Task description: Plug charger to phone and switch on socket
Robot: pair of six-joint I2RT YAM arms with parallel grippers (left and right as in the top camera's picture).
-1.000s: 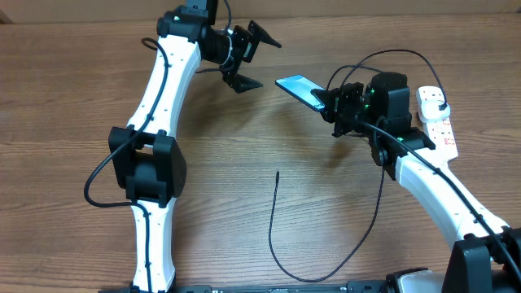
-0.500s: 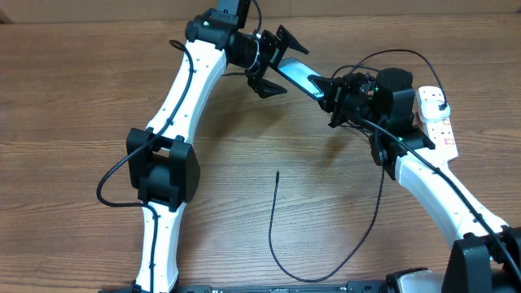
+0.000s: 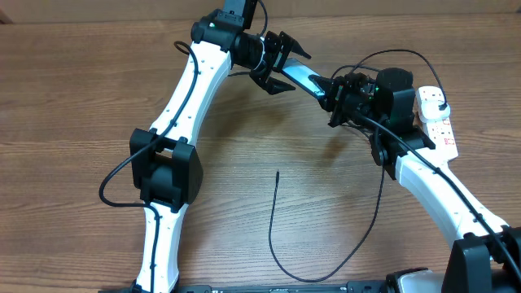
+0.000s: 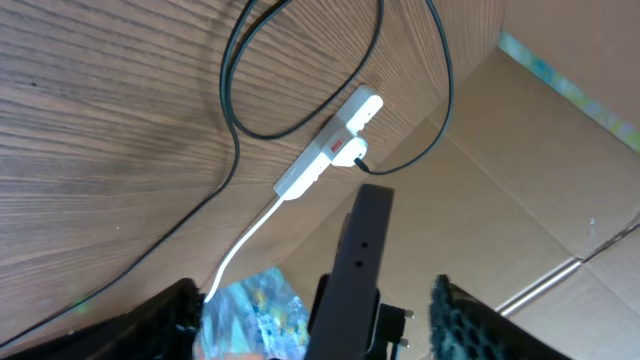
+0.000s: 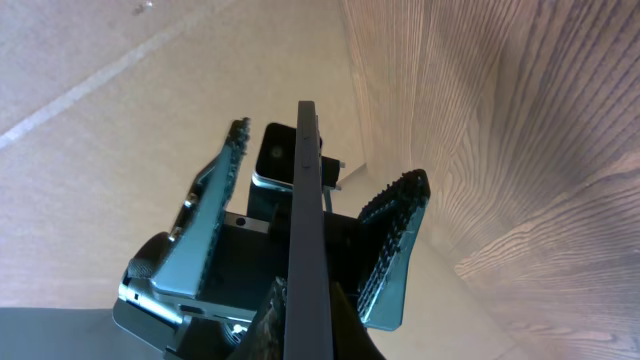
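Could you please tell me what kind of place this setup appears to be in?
Probably a robot test bench rather than a home: two white arms work over a wood-grain table, cardboard panels stand beside it, and a white power strip lies on it.

Overhead view. The phone (image 3: pixel 303 79), upper centre, is held above the table (image 3: pixel 73 106) and spans two grippers. Its upper-left end lies between the spread fingers of the left gripper (image 3: pixel 283 65); its lower-right end is clamped in the right gripper (image 3: pixel 327 93). The socket (image 3: pixel 435 122) lies on the table at the right edge, right of the right gripper. The charger (image 3: pixel 272 216) lies at lower centre, its tip pointing up-frame, well apart from the phone.
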